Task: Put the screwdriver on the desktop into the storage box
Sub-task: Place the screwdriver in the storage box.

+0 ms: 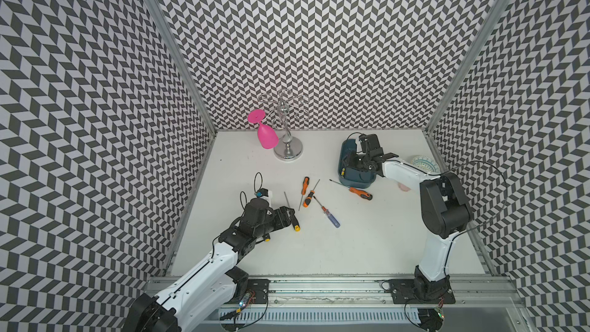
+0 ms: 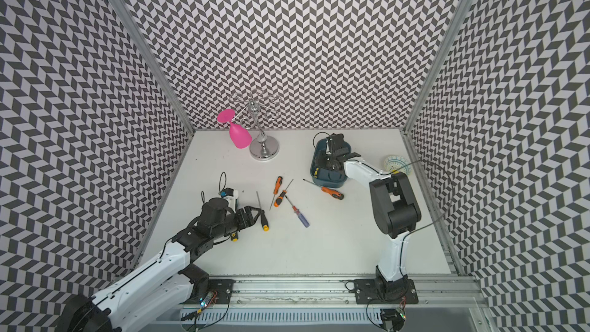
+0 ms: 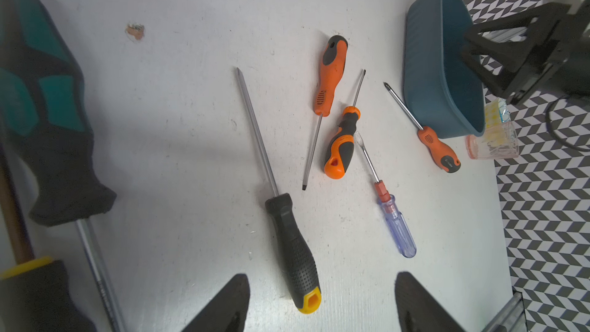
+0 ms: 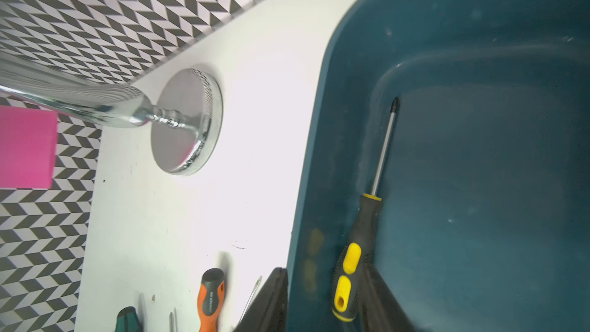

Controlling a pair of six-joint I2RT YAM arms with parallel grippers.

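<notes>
Screwdriver [image 4: 367, 212] along storage box [image 4: 319, 154] wall

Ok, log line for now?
left gripper open over long black-handled screwdriver | right gripper open inside storage box | yellow-black screwdriver lying inside

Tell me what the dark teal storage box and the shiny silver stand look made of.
The dark teal rectangular storage box looks like moulded plastic, satin finish: rounded corners, soft dull highlights, faint scuffs. The shiny silver stand looks like chrome-plated or polished metal: its round base mirrors the chevron wall; which metal I cannot tell.
</notes>
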